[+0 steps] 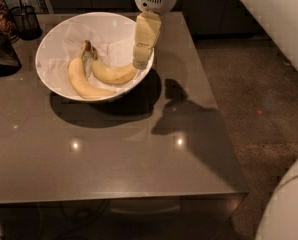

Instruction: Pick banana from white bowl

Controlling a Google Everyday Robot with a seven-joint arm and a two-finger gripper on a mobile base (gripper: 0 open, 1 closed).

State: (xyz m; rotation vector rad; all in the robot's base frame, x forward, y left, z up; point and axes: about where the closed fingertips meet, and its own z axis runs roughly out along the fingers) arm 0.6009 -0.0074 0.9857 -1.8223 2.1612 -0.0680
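The white bowl point(55, 38), lined with crumpled white paper, stands at the back left of the table. Two bananas lie in it with their stems together. The banana point(114, 75) is the shorter, strongly curved one on the right. A longer, paler banana point(82, 82) lies to its left. My gripper point(141, 62) hangs down from its white wrist over the bowl's right rim. Its tip is just above the right end of the banana. It holds nothing that I can see.
The bowl sits on a grey glossy table point(114, 154). A dark wire-mesh cup point(26, 21) and a dark object point(1, 56) stand at the back left. White robot body parts point(284, 19) fill the right edge. Carpet point(249, 99) lies right of the table.
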